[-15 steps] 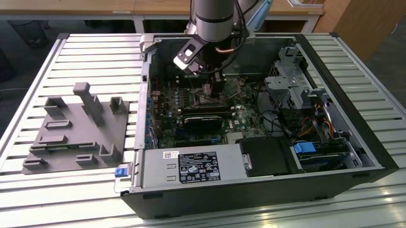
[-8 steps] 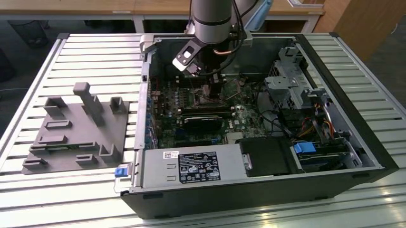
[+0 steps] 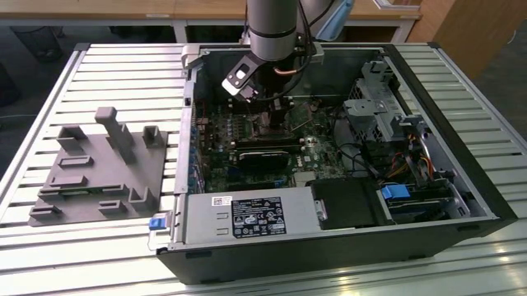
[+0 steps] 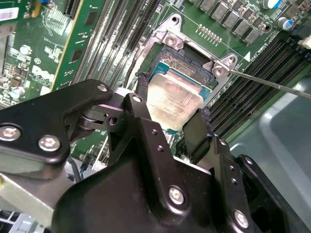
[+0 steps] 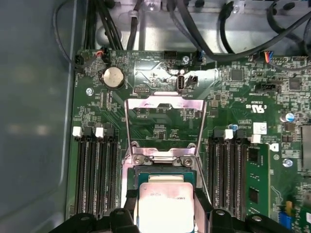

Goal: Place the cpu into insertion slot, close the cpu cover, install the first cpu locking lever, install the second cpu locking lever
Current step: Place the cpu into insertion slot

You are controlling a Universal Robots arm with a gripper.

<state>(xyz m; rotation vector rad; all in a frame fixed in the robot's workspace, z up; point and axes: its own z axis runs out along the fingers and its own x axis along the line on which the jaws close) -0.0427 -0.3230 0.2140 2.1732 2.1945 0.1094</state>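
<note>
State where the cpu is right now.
In both wrist views the cpu is held by the gripper just above the insertion slot, next to the raised cpu cover.

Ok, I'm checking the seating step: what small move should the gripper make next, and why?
Probably ease straight down a little: the gripper holds the silvery-grey square cpu over the dark metal-rimmed insertion slot, seemingly not seated, and the silvery frame cover is open.

Grey fixture plate [image 3: 91,185] lies beside open computer case [image 3: 313,256]
</note>
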